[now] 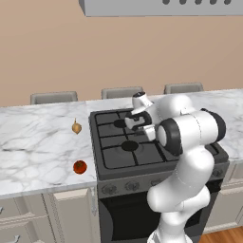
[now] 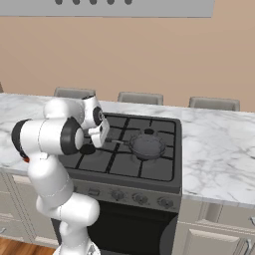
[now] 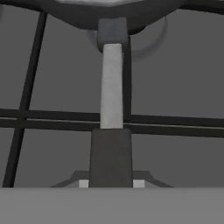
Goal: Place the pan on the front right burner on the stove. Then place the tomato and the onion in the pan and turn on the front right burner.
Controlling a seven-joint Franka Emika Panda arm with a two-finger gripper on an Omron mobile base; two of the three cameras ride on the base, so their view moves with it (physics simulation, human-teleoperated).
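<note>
My gripper (image 2: 106, 140) is shut on the end of the pan's long handle (image 3: 111, 87). The dark grey pan (image 2: 147, 146) hangs level over the right half of the stove (image 2: 164, 172), just in front of the back right burner cap (image 2: 149, 131). The front right burner is partly hidden from me. In the hand view the handle runs straight up from my gripper (image 3: 111, 183) to the pan's rim (image 3: 109, 13), with grate bars below. The onion (image 1: 76, 127) and the tomato (image 1: 79, 166) lie on the marble counter (image 1: 38, 142) left of the stove, the tomato nearer the front edge.
A row of knobs (image 2: 139, 199) lines the stove's grey front panel above the dark oven door. Chair backs (image 1: 53, 97) stand behind the counter, and a range hood (image 2: 149, 7) hangs overhead. More marble counter (image 2: 219, 144) stretches right of the stove.
</note>
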